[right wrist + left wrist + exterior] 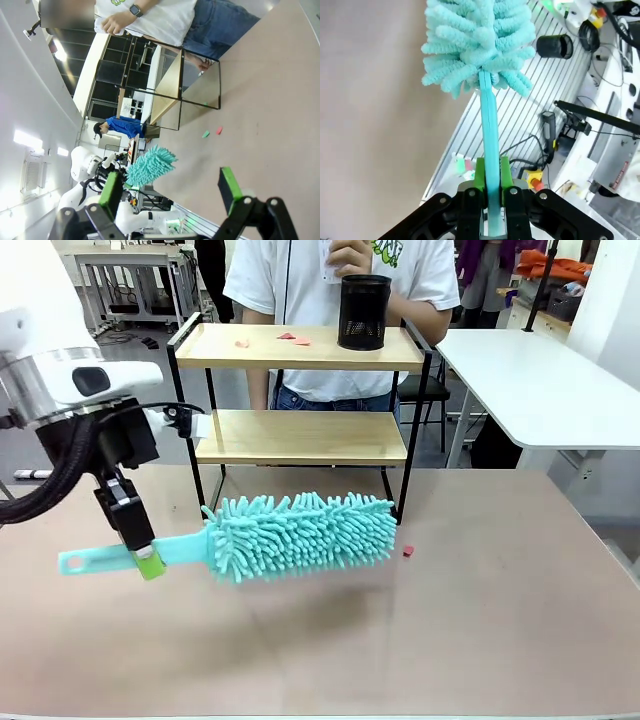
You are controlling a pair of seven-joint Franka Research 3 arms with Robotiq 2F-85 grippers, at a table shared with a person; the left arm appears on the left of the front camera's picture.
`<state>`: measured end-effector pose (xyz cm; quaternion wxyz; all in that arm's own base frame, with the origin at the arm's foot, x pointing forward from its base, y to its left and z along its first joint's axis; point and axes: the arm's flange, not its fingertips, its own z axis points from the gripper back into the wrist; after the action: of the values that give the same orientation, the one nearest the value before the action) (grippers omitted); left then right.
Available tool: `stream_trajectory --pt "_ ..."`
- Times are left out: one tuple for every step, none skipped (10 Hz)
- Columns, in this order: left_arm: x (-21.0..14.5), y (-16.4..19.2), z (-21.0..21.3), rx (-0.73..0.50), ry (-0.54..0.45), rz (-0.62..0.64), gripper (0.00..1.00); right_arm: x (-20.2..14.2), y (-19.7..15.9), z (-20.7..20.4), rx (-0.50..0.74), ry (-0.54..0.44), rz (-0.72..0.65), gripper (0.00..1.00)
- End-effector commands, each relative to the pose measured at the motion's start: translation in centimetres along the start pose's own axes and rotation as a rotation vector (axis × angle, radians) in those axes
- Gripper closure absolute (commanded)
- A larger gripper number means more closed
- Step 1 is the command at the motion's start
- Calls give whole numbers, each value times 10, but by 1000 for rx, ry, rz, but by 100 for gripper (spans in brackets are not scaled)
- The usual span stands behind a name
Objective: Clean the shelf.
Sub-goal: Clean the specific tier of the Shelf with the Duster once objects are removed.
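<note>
The shelf (300, 348) stands at the table's far middle, two light wooden boards in a thin black frame. Small pink scraps (290, 338) and a black mesh cup (363, 312) lie on its top board. My left gripper (145, 558) is shut on the flat handle of a teal fluffy duster (300, 535), held level well above the table in front of the shelf. In the left wrist view the green pads (479, 175) clamp the handle, and the duster head (477, 40) points away. My right gripper (170, 185) is open and holds nothing; it looks at the shelf (170, 85) from the side.
A person stands right behind the shelf with a hand (350, 255) above the cup. A red scrap (408, 551) lies on the brown table right of the duster head; red (219, 130) and green (205, 133) scraps show near the shelf's foot. A white table (540, 380) stands at the right.
</note>
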<state>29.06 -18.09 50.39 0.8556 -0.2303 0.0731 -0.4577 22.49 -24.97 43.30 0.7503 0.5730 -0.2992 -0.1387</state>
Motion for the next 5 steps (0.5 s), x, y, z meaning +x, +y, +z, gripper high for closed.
stream_trajectory --pt "-1 8 15 3 -20 30 88 2 0 -1 21 -16 26 0" --pt "-5 11 17 -8 -19 43 88 2 0 -1 21 -16 26 0" --pt "-11 13 21 -27 -10 62 88 2 0 -1 21 -16 26 0" --pt "-24 15 32 -24 -46 100 88 2 0 -1 21 -16 26 0" --pt "-48 21 54 -83 -55 105 88 2 0 -1 21 -16 26 0"
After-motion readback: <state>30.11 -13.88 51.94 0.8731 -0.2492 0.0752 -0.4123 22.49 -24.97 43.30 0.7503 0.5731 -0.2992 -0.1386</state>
